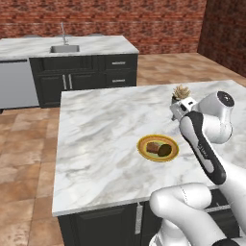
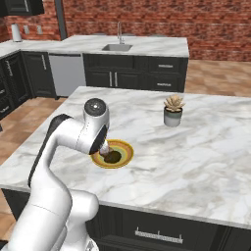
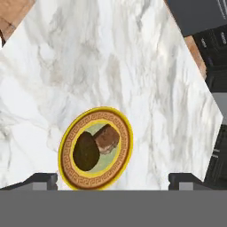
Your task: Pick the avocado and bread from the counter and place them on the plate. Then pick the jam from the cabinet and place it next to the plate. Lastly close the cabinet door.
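On the marble counter [image 1: 101, 139] of a kitchen island, a round plate [image 1: 158, 147] with a yellow-orange rim and pale green centre is seen, and both foods are already laid on it. The avocado [image 3: 86, 150], a dark oval lump, and the bread [image 3: 107, 138], a tan-brown chunk, are shown touching each other in the plate's centre. The first part of the task is therefore judged done. From the hand view, the gripper [image 3: 113, 181] is held above the plate and apart from it, with its two dark finger tips spread wide to either side and nothing caught between them; the jaws are released and empty. In the left base view the white arm is bent over the counter beside the plate, and in the right base view the plate is partly covered by the arm's wrist. A small grey pot with a spiky plant [image 2: 173, 110] stands well apart from the plate, farther along the counter; it is not part of the task. What is left is judged to be the jam, which is to be fetched from the cabinet and set next to the plate, and then the closing of the cabinet door. Behind the island, a second counter with a sink [image 1: 64, 48] is set against a red brick wall.
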